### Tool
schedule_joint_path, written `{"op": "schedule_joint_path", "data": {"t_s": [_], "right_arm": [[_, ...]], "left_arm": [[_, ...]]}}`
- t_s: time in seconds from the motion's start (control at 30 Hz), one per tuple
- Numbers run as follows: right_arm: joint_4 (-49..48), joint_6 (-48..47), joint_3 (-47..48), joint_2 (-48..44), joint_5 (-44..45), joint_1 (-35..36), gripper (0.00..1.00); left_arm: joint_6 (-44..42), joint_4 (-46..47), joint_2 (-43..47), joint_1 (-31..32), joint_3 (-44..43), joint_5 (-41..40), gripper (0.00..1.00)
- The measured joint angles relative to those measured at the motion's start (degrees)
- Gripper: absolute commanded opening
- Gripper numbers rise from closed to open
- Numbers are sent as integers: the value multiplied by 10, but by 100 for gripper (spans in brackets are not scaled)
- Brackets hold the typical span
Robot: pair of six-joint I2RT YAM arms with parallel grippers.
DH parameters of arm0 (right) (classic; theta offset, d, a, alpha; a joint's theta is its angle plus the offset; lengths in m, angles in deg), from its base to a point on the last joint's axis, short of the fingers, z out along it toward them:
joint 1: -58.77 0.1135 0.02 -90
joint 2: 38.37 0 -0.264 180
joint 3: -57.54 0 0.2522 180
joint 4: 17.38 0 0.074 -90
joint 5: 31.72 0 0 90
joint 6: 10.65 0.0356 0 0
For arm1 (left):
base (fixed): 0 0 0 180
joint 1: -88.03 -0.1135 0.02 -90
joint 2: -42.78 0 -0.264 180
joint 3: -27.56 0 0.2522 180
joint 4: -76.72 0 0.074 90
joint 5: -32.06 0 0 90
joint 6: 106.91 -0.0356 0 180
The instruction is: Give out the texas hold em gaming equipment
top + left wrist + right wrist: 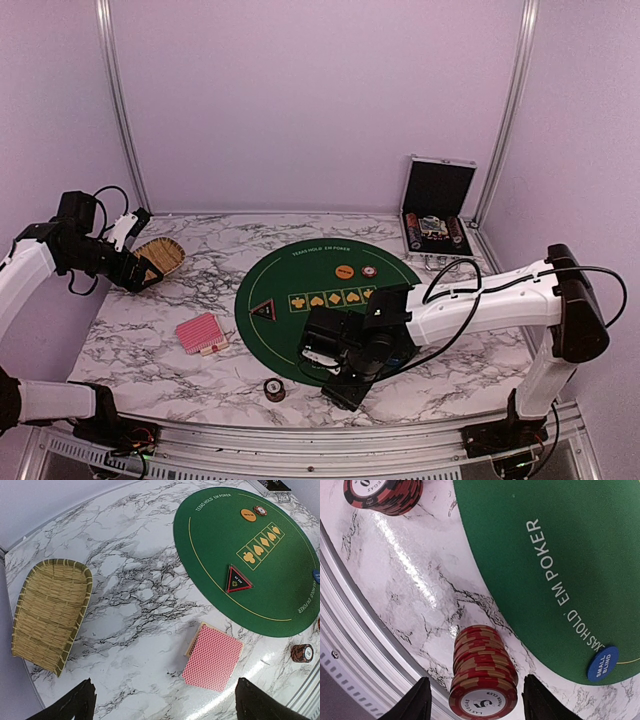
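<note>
A pink-red-backed deck of cards (201, 333) lies on the marble left of the green mat (300, 280); it also shows in the left wrist view (214, 657). A black triangular marker (264, 309), an orange disc (344, 271) and one chip (371, 272) lie on the mat. My left gripper (138, 270) hangs open and empty beside the basket, high above the table (162, 706). My right gripper (345, 378) is low at the mat's front edge, open. A tall red striped chip stack (482, 680) stands on the marble between its fingers (415, 702), with a gap on each side.
A second chip stack (273, 389) stands near the front rail (382, 492). A blue small-blind disc (602, 663) lies on the mat's edge. The straw basket (160, 257) is at far left. The open silver case (438, 205) with chips stands at back right.
</note>
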Motion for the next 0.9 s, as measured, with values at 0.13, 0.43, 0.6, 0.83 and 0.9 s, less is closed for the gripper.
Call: {"op": "schedule_joint_path", "data": {"t_s": [0.13,0.43,0.6,0.83,0.9], "right_arm": [[-2,-1,-2,0,0,-2,50],[-2,-3,-9,0,0,-9,38],[4,-5,-6,0,0,-9,36],[30,-9,30,0,0,-9,35],[37,-11,43,0,0,-9,35]], "left_arm": [[0,0,0,0,0,0,99],[0,0,0,0,0,0,99],[0,0,0,0,0,0,99],[0,-1,0,0,0,0,99],[0,0,0,0,0,0,99]]}}
